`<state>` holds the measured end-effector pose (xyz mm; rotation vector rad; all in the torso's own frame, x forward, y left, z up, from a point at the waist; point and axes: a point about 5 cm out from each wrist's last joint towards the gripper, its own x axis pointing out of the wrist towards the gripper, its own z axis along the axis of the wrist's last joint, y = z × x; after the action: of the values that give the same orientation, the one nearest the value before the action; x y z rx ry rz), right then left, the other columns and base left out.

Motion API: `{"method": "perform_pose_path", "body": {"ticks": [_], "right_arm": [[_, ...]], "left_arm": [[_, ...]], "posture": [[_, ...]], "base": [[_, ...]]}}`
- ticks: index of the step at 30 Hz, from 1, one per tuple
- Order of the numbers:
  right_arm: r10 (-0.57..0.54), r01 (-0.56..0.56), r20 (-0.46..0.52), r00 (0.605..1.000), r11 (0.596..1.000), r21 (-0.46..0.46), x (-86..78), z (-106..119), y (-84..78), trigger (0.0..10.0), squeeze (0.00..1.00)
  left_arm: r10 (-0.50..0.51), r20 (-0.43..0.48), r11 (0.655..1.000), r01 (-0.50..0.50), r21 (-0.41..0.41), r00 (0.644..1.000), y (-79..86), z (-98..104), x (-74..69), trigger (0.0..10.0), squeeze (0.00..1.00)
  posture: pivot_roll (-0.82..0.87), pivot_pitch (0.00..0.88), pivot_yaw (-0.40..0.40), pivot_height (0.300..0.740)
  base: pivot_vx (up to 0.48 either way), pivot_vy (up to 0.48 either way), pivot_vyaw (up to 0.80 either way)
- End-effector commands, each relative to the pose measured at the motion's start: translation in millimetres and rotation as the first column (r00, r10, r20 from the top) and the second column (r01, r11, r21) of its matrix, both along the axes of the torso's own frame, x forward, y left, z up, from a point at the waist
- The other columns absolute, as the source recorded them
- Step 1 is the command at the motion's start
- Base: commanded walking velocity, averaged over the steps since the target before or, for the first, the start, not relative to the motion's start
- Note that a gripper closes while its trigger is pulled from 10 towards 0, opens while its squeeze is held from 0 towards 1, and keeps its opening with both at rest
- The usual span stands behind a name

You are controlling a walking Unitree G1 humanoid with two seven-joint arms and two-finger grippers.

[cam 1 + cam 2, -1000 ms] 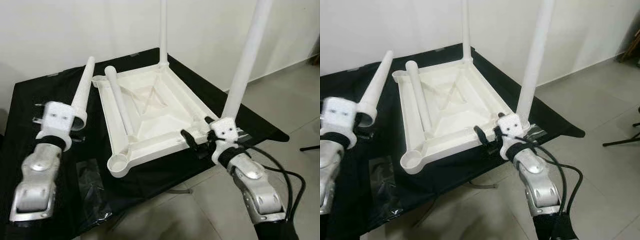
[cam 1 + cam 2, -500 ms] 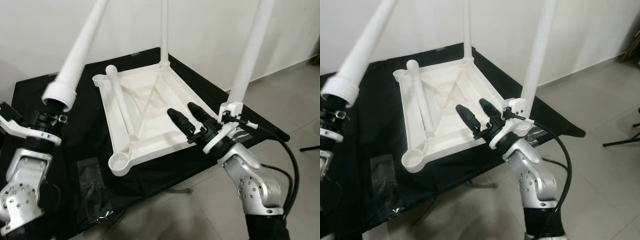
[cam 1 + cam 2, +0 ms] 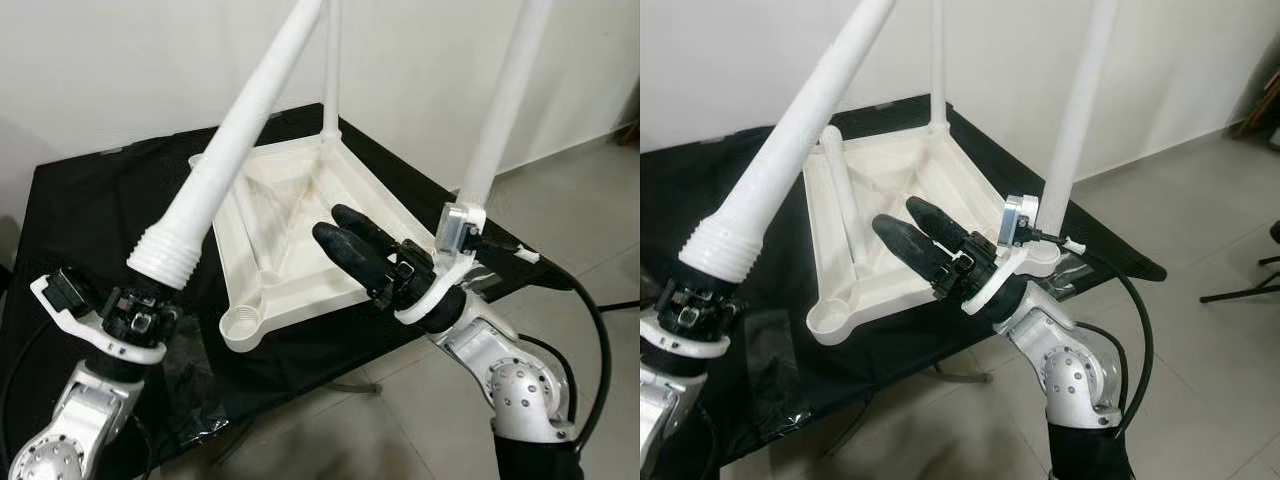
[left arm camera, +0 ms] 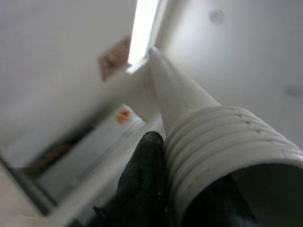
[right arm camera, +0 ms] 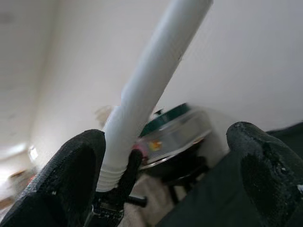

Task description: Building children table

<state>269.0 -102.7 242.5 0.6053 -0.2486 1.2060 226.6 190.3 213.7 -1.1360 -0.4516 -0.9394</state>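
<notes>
Fingers of the left gripper (image 3: 140, 308) clasp a white table leg (image 3: 235, 140) slanting upward near the black bench's (image 3: 90, 200) front edge; the right gripper (image 3: 352, 240) hangs spread, empty, over the upturned tabletop (image 3: 300, 215).

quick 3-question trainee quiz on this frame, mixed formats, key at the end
1. True or false: the right claw is shut on a leg.
2. How many upright legs stand in the upturned tabletop? A one, B two, C three.
3. Fill in: the left claw grips the tilted leg at its ____ end.
Key: 1 false, it is open and empty; 2 B; 3 threaded.
</notes>
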Motion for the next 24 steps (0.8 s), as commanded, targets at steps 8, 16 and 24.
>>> {"method": "perform_pose_path", "body": {"ticks": [8,16,24], "right_arm": [[0.127,-0.125,0.026,0.992,0.990,-0.058,-13.5,-4,8.1,10.0,0.00],[0.148,-0.145,0.036,0.988,0.987,-0.075,-13.0,-3,8.7,10.0,0.00],[0.176,-0.171,0.055,0.983,0.982,-0.078,-9.8,0,11.3,10.0,0.00]], "left_arm": [[-0.172,0.078,0.980,0.162,0.111,0.982,-21.1,6,-12.2,10.0,0.00],[-0.212,0.075,0.966,0.197,0.169,0.974,-32.2,4,-12.6,10.0,0.00],[-0.231,0.083,0.959,0.212,0.190,0.969,-36.5,4,-12.7,10.0,0.00]], "posture": [[-0.07,0.085,0.014,0.740],[-0.07,0.087,0.018,0.740],[-0.07,0.087,0.018,0.740]], "base": [[0.000,0.000,0.00],[0.000,0.000,0.00],[0.000,0.000,0.00]]}}
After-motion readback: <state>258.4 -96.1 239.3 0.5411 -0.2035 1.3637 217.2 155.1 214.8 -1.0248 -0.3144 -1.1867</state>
